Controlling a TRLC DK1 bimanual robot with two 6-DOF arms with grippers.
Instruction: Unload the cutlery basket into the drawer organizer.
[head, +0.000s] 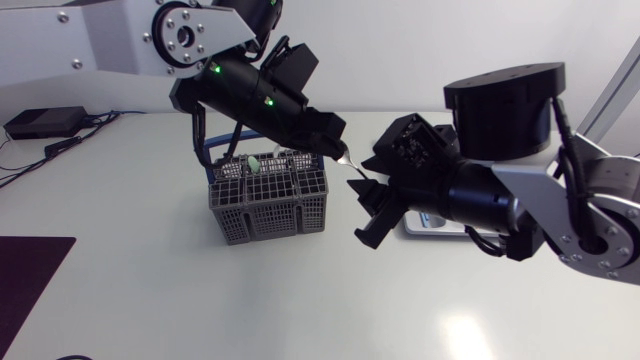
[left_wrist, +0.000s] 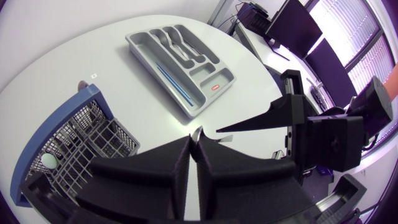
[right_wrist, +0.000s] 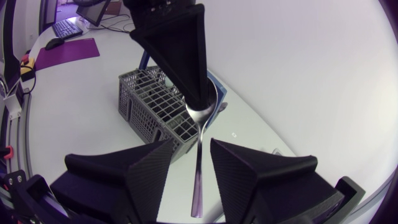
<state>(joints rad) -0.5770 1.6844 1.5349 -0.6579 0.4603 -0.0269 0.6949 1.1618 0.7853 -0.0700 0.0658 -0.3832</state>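
A silver spoon (head: 347, 160) hangs in the air to the right of the grey cutlery basket (head: 268, 205). My left gripper (head: 335, 140) is shut on its bowl end (right_wrist: 199, 113), and the handle (right_wrist: 198, 180) points down toward my right arm. My right gripper (right_wrist: 191, 146) is open around that handle, with a small gap on each side. In the left wrist view only the spoon's tip (left_wrist: 198, 132) shows past the shut fingers (left_wrist: 177, 168). The grey drawer organizer (left_wrist: 180, 62) lies to the right of the basket (left_wrist: 81, 137) and holds some cutlery and a blue item.
The basket has a blue handle (left_wrist: 93, 99) and a green-white item (head: 255, 163) inside. In the head view my right arm (head: 500, 205) covers most of the organizer. A dark mat (head: 25, 280) lies at the table's front left.
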